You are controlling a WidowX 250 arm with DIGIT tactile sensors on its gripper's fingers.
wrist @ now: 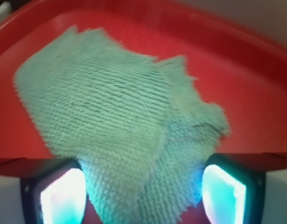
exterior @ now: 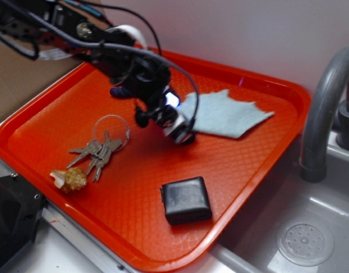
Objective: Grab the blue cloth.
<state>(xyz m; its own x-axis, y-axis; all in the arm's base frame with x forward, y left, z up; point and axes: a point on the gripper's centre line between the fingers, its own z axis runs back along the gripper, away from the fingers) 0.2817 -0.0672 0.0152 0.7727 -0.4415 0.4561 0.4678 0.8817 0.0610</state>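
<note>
The blue cloth (exterior: pixel 228 114) is a pale light-blue woven rag lying flat at the back right of the orange tray (exterior: pixel 66 114). My gripper (exterior: pixel 180 129) is low at the cloth's left edge, tilted down toward it. In the wrist view the cloth (wrist: pixel 111 112) fills most of the frame, one layer folded over another. Its near corner lies between my two lit fingertips (wrist: pixel 64 196), and my gripper (wrist: pixel 143 198) is open with the jaws wide apart on either side of that corner.
A bunch of keys on a ring (exterior: pixel 100 151) and a small shell (exterior: pixel 69 179) lie at the tray's left front. A black square case (exterior: pixel 186 199) lies at the front. A dark blue item (exterior: pixel 120 91) shows behind the arm. A grey tap (exterior: pixel 322 114) and sink (exterior: pixel 305 242) are to the right.
</note>
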